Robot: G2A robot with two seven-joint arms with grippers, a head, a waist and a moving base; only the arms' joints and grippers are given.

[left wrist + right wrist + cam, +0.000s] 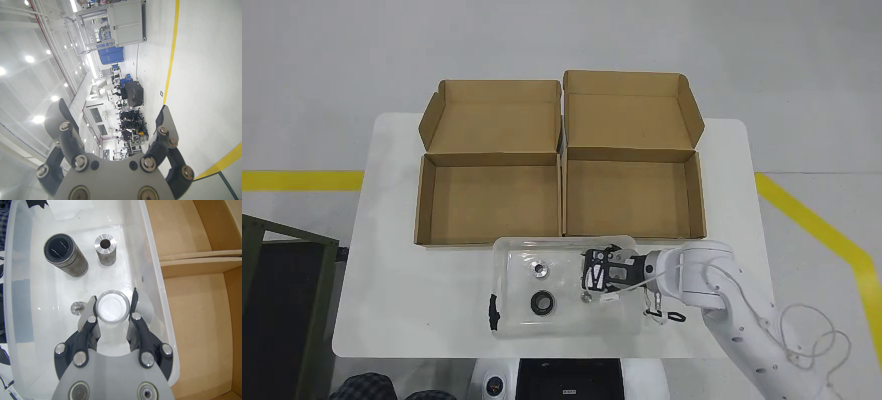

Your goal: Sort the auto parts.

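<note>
Over the clear bin (pixel 504 255) at the near edge of the counter (pixel 382 250), my right jaws are drawn in partway and grip a round part (pixel 113 309) with a bright rim and a white centre. One pad (pixel 134 299) presses against each side of its rim. I cannot tell whether the round part rests on the bin floor or hangs just above it. It sits close to the bin wall that faces the two open cardboard boxes (pixel 492 200). Just beside the jaws lies a small stud (pixel 76 308). Farther along the bin a steel bushing (pixel 105 250) and a larger dark bearing (pixel 66 255) stand upright, side by side and apart from each other. My left jaws are spread wide with nothing between them, away from the counter and pointed at the room.
</note>
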